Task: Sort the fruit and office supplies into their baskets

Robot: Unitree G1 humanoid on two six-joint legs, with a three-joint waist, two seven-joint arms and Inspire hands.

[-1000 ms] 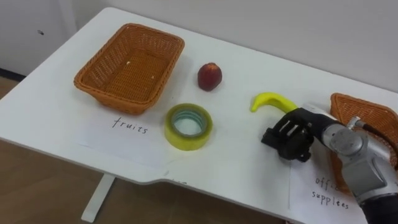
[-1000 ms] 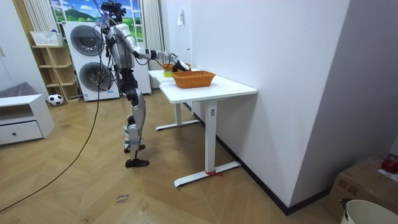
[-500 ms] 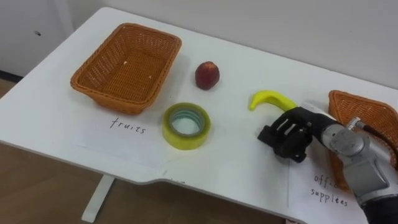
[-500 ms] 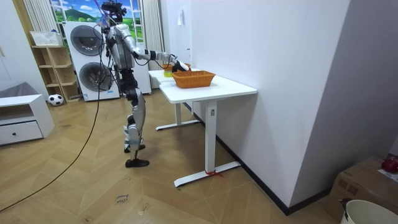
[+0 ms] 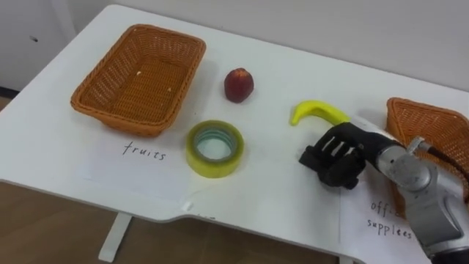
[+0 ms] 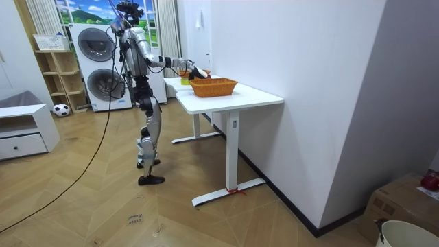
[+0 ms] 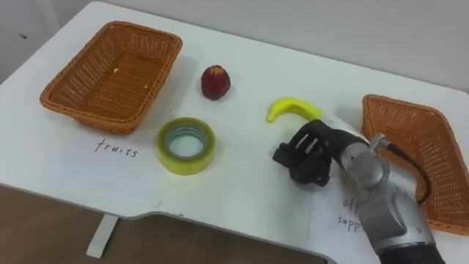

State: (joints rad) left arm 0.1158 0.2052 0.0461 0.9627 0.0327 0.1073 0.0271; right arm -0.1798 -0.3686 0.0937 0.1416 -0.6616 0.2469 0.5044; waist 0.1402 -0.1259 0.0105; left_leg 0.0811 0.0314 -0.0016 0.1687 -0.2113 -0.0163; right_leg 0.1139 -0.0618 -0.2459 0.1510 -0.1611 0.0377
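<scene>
Near the front edge of the worktop [image 5: 278,198], the yellow tape roll [image 5: 214,148] lies left of centre. The right hand [image 5: 338,163] is positioned toward the right edge, its fingers [image 5: 330,149] curled inward and closing round a black object. The banana [image 5: 316,112] lies just beyond the hand and the red fruit [image 5: 238,84] farther back; the fruit basket [image 5: 124,119] at the far left corner holds no fruit, and the supplies basket [image 5: 425,121] sits at the right edge. The step in hand is judged to be the grasp of the black object: the next move calls for closing the fingers round it and carrying it to the supplies basket.

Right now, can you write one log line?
right hand: curled, beside banana | tape, red fruit: on table | fruits basket: no fruit
</scene>
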